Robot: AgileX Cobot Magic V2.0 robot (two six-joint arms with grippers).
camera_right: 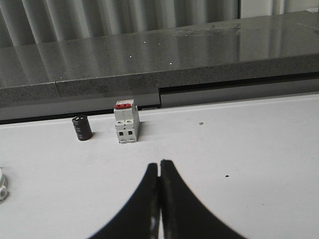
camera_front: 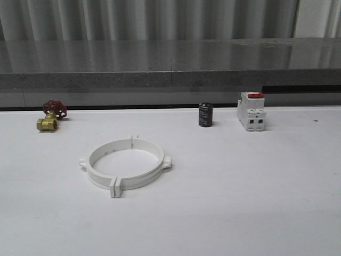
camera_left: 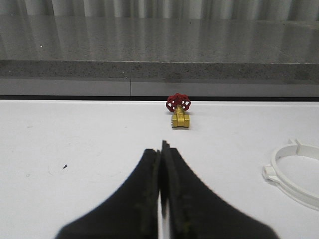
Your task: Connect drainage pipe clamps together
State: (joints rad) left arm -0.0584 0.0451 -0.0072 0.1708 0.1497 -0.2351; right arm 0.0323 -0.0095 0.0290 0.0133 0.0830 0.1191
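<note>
While both end effectors, left end effector (camera_left: 160, 169) and right end effector (camera_right: 160, 186), are sitting clenched and empty, I'm seeing the drainage pipe clamps (camera_left: 295, 172) lying nearer the left, off toward its right side.

Smooth white plastic clamps (camera_front: 126, 165); matt table (camera_front: 240, 202).

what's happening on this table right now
Nothing is being held. The two drainage pipe clamps lie on the white table as a closed ring, their end flanges meeting. The left hand and right hand are both shut and empty, away from the ring. A valve, capacitor and breaker stand behind.
</note>
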